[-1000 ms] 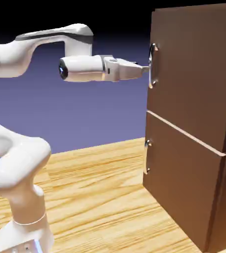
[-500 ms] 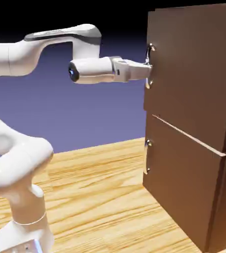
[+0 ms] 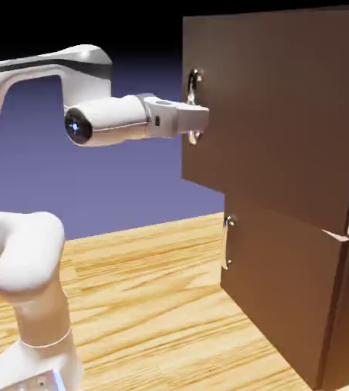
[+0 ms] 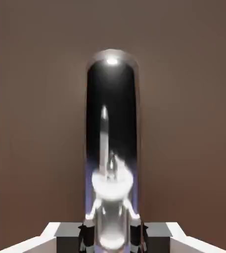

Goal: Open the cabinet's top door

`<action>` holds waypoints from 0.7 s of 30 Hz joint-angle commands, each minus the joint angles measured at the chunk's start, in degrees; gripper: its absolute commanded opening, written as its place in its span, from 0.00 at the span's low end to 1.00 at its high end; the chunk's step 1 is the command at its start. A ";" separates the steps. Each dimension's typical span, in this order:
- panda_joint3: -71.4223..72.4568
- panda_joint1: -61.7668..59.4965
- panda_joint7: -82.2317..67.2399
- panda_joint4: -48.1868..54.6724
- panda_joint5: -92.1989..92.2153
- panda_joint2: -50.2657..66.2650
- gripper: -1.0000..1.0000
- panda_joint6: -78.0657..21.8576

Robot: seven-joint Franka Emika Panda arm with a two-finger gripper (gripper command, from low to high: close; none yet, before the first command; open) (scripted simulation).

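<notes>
The cabinet (image 3: 345, 252) is a tall dark brown box at the exterior view's right. Its top door (image 3: 284, 107) is swung out toward the arm, its handle edge well forward of the lower door (image 3: 284, 290). My gripper (image 3: 195, 114) is shut on the top door's silver bar handle (image 3: 195, 103). In the hand view the shiny handle (image 4: 112, 148) runs up the middle, large, with the dark fingertips (image 4: 87, 236) pressed against it on both sides at the bottom edge. Brown door wood (image 4: 40, 123) fills the picture behind it.
The lower door has a smaller silver handle (image 3: 227, 241) and stays flush with the cabinet. The wooden table (image 3: 147, 305) stretches in front of the cabinet. The white arm's base (image 3: 32, 336) rises at the lower left.
The gripper closed on the handle and pulled back to the exterior view's left. The top door has swung out from the cabinet with it.
</notes>
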 commanded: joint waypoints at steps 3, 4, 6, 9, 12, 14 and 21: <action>-5.41 1.49 3.10 -2.68 -7.37 -3.87 0.00 -4.08; -7.28 1.72 4.05 -3.43 -9.86 -5.12 0.00 -5.64; -11.17 1.85 5.79 -4.70 -14.84 -7.49 0.00 -9.05; -17.38 1.40 7.83 -5.88 -22.10 -10.40 0.00 -14.68; -23.61 0.64 9.09 -6.14 -28.66 -12.22 0.00 -20.39; -27.77 0.16 9.59 -5.84 -32.73 -12.86 0.00 -24.19; -42.30 0.08 9.95 -1.85 -45.66 -11.91 0.00 -37.67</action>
